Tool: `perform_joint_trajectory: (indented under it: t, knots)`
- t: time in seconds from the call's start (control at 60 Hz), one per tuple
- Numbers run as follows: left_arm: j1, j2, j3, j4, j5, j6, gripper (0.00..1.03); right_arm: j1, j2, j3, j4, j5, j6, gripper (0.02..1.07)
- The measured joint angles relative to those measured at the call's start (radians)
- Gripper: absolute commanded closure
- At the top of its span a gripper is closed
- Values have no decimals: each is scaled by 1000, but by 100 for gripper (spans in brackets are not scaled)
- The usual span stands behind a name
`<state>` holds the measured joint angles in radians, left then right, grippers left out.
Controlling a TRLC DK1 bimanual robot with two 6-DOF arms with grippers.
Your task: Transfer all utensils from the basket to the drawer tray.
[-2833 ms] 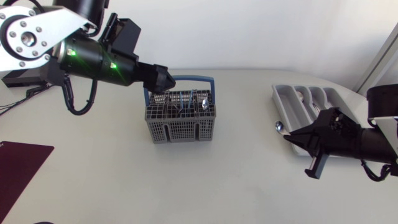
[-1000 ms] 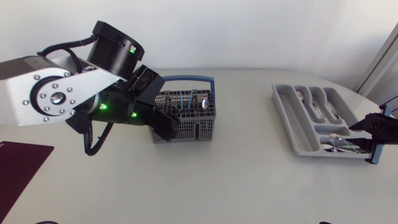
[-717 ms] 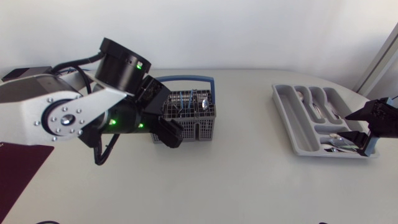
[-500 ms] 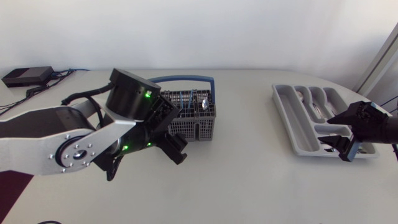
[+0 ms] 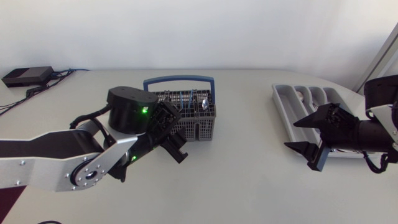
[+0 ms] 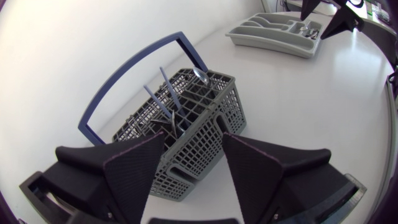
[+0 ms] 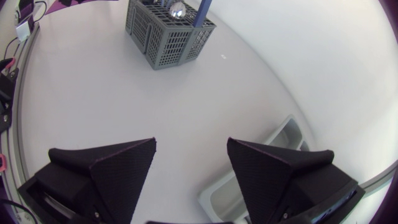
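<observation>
The grey wire basket (image 5: pixel 185 118) with a blue handle (image 5: pixel 179 79) stands mid-table; a spoon (image 5: pixel 203 103) and blue-handled utensils (image 6: pixel 165 99) stick up in it. My left gripper (image 5: pixel 175 134) is low at the basket's front left corner, open and empty. In the left wrist view the basket (image 6: pixel 186 121) sits just ahead, its near corner reaching between the fingers of the left gripper (image 6: pixel 186 171). The grey drawer tray (image 5: pixel 283 102) lies at the right, partly hidden by my right arm. Over the tray's near left corner my right gripper (image 5: pixel 305 138) is open and empty.
The right wrist view shows bare tabletop between the right gripper (image 7: pixel 189 162) and the basket (image 7: pixel 168 31), with a corner of the tray (image 7: pixel 249 180) below. A dark red mat (image 5: pixel 5 193) lies at the table's left front edge.
My left arm swung down from over the basket to its front left side, its fingers opening. My right gripper came left from the tray's right end, empty.
</observation>
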<state>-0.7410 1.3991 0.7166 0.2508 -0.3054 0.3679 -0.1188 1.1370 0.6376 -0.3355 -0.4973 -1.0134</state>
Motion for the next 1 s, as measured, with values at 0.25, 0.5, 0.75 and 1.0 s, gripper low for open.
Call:
perform_joint_trajectory:
  t: [0.25,0.5,0.75,1.0]
  knots:
    - [18,55,2,103,-19,20,53,121,0,-11,57,57,81,24]
    - [28,150,6,195,-28,26,66,185,12,-16,108,77,125,24]
    - [44,204,39,284,-38,37,78,197,55,-43,144,80,132,24]
    - [45,267,64,311,-53,49,92,224,76,-44,164,84,140,24]
